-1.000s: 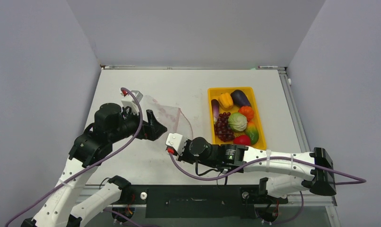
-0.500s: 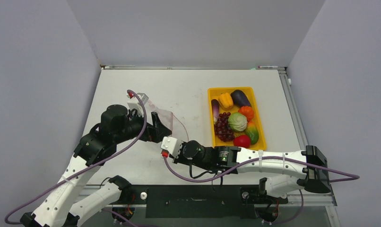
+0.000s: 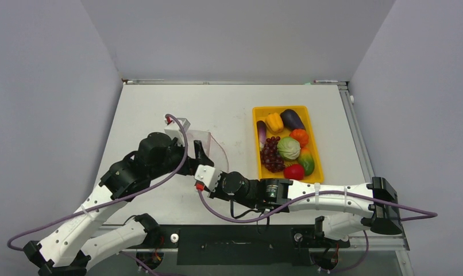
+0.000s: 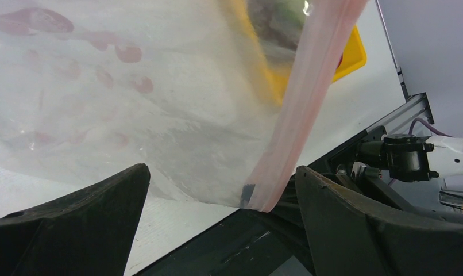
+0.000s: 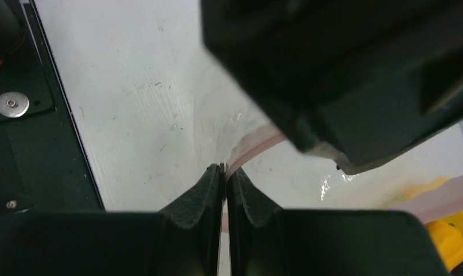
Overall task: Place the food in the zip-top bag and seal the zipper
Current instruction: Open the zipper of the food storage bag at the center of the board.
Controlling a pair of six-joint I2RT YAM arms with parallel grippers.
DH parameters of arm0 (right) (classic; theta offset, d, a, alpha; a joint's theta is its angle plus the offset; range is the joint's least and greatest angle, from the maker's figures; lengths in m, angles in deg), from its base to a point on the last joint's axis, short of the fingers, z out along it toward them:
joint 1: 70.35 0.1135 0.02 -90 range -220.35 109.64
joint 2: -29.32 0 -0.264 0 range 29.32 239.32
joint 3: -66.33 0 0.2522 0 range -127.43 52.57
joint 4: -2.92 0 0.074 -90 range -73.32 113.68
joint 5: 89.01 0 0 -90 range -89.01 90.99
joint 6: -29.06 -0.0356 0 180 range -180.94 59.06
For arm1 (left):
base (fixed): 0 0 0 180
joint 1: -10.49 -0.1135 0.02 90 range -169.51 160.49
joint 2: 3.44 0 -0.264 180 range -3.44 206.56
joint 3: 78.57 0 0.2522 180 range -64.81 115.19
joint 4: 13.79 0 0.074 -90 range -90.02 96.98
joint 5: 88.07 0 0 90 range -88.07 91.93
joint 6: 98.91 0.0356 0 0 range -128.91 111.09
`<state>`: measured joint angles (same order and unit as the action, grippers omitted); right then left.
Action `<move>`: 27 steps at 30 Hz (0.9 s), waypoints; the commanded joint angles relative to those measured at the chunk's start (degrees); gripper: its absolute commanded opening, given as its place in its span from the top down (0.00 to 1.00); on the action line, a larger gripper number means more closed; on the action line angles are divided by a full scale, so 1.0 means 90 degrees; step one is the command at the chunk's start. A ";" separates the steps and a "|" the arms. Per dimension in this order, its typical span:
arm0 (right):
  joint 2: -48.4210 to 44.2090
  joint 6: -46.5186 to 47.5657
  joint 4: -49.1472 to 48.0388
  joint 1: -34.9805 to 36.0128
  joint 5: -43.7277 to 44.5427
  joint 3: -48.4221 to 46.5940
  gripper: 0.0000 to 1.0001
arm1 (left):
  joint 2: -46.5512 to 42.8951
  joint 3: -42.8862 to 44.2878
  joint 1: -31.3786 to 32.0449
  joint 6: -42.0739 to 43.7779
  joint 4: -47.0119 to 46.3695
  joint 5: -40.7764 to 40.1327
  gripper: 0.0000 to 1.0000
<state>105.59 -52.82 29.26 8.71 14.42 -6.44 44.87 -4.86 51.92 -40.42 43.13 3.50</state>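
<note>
2 arms flank clear dotted plastic zip-top bag.
Its narrow pink zipper strip is pinched by right gripper; left gripper gapes; toy food fills nearby yellow tray.

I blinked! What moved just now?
The left arm swung right, open jaws nearing the clear dotted plastic bag, which bunched narrower. The right jaws barely moved, still pinching its pink zipper strip. The toy food in the yellow tray stayed put.
</note>
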 commanded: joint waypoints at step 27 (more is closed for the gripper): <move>-0.0122 -0.0705 -0.0850 0.0017 0.0318 -0.0055 0.95 | 0.0091 -0.0112 0.0992 -0.0555 -0.0321 -0.1507 0.74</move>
<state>105.61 -57.32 25.15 8.82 15.74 -6.52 46.60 -6.61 60.71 -45.95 42.61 -9.66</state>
